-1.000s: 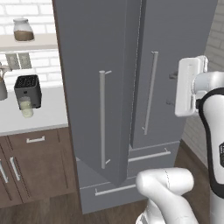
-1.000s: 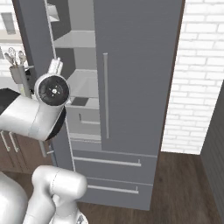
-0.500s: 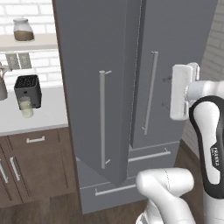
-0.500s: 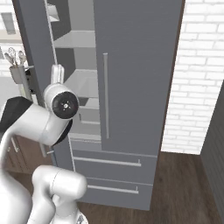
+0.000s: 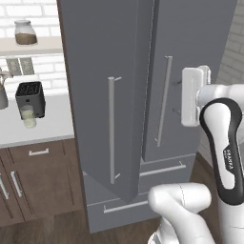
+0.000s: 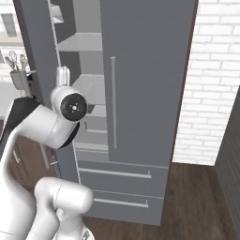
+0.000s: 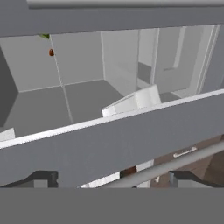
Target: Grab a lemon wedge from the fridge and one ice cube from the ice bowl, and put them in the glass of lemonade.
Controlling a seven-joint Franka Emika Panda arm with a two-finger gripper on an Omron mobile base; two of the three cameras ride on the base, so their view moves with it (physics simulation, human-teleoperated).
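Note:
The grey fridge (image 5: pixel 143 71) stands with its left door (image 5: pixel 102 95) swung out and its white shelves (image 6: pixel 86 84) showing. My gripper (image 5: pixel 177 96) hangs open in front of the right door, with nothing between its fingers (image 7: pixel 43 177). In the hand view the door edge (image 7: pixel 109 140) and its bar handle (image 7: pixel 175 162) cross below the fridge interior. A tiny yellow-green sliver, apparently the lemon wedge (image 7: pixel 43 36), peeks out at the interior's top left, beside a small orange-red item (image 7: pixel 51 52). The glass of lemonade (image 5: pixel 28 116) stands on the counter before the black toaster (image 5: pixel 30 96). The ice bowl and ice cube are out of view.
A lidded jar of brown contents (image 5: pixel 25 32) sits on the wall shelf. A grey utensil cup (image 6: pixel 18 78) stands left of the fridge. Brown cabinets (image 5: pixel 33 181) lie under the counter. A white brick wall (image 6: pixel 211 79) flanks the fridge's right side, and my elbow (image 6: pixel 70 105) is before the opening.
The hand has shifted left, closer to the fridge front. In the right base view the elbow has swung right, across the open doorway.

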